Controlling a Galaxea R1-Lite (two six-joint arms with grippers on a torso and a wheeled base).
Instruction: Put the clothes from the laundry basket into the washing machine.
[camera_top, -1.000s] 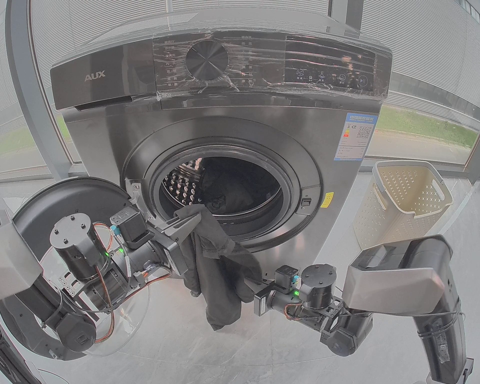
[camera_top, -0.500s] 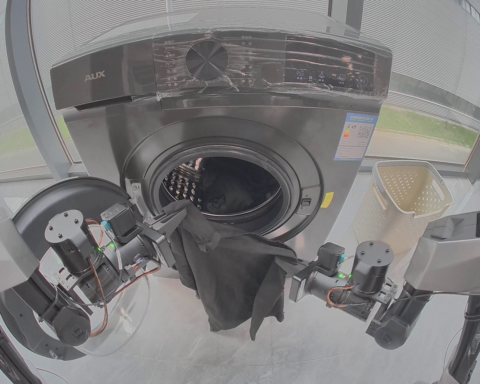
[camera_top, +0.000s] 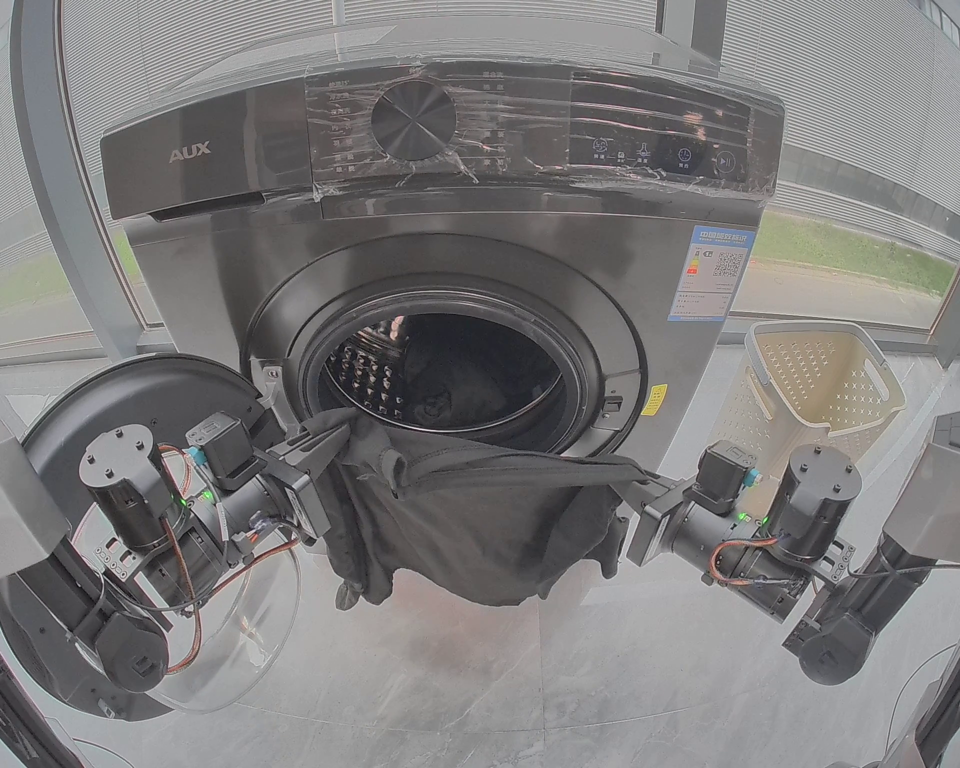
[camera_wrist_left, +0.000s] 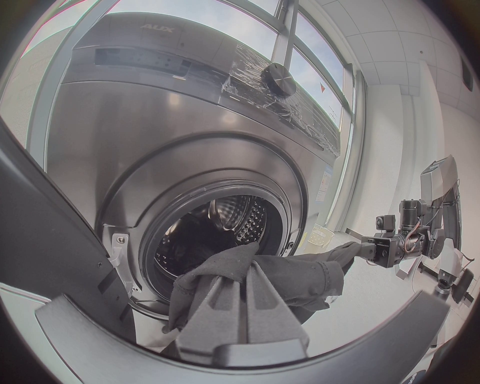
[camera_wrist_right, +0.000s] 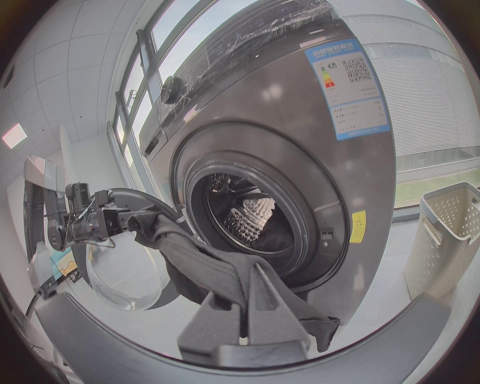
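Note:
A dark grey garment (camera_top: 480, 515) hangs stretched between my two grippers, just below the washing machine's open round port (camera_top: 455, 380). My left gripper (camera_top: 335, 432) is shut on its left end; in the left wrist view the cloth (camera_wrist_left: 280, 272) bunches over the closed fingers (camera_wrist_left: 227, 305). My right gripper (camera_top: 640, 487) is shut on the right end, and the cloth (camera_wrist_right: 200, 265) drapes over it in the right wrist view. More dark clothing (camera_top: 460, 380) lies inside the drum. The cream laundry basket (camera_top: 810, 400) stands on the floor to the machine's right.
The machine's round door (camera_top: 130, 420) is swung open at the left, behind my left arm. Pale tiled floor (camera_top: 480, 680) lies in front of the machine. Windows run behind it.
My right gripper has swung right and upward, pulling the garment from a hanging bundle into a wide span. My left gripper shifted slightly left and held its grip.

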